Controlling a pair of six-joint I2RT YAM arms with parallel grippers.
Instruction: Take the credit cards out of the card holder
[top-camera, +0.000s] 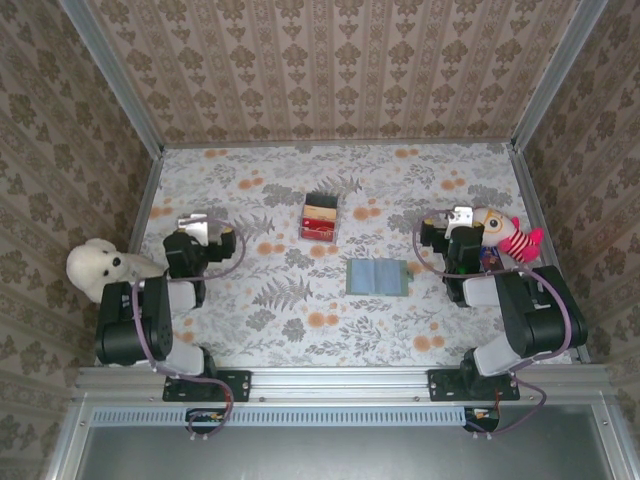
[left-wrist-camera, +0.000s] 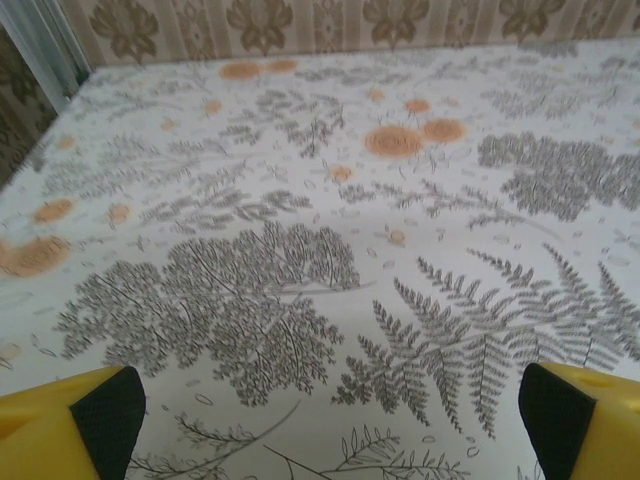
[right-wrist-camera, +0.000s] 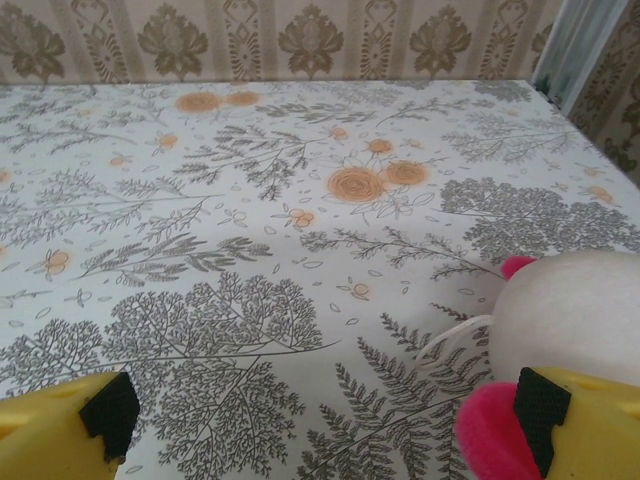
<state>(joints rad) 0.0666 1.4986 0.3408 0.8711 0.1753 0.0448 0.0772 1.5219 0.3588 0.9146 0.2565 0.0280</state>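
The card holder (top-camera: 377, 277) lies flat and opened out on the floral table, right of centre: two grey-green panels with a centre crease. I cannot make out the credit cards in it. My left gripper (top-camera: 200, 226) hovers at the left side, well away from the holder. In the left wrist view the left gripper (left-wrist-camera: 330, 425) is open, its yellow fingers (left-wrist-camera: 60, 425) spread wide over bare cloth. My right gripper (top-camera: 458, 216) sits right of the holder and a little behind it. The right wrist view has the right gripper (right-wrist-camera: 325, 420) open with nothing between its pads.
A clear plastic box (top-camera: 320, 216) with red and yellow contents stands behind the holder, near the table's middle. A white plush bear (top-camera: 100, 268) sits at the left edge. A pink-and-white plush toy (top-camera: 507, 235) lies beside my right gripper, pressing on its right finger (right-wrist-camera: 570, 320). Patterned walls enclose the table.
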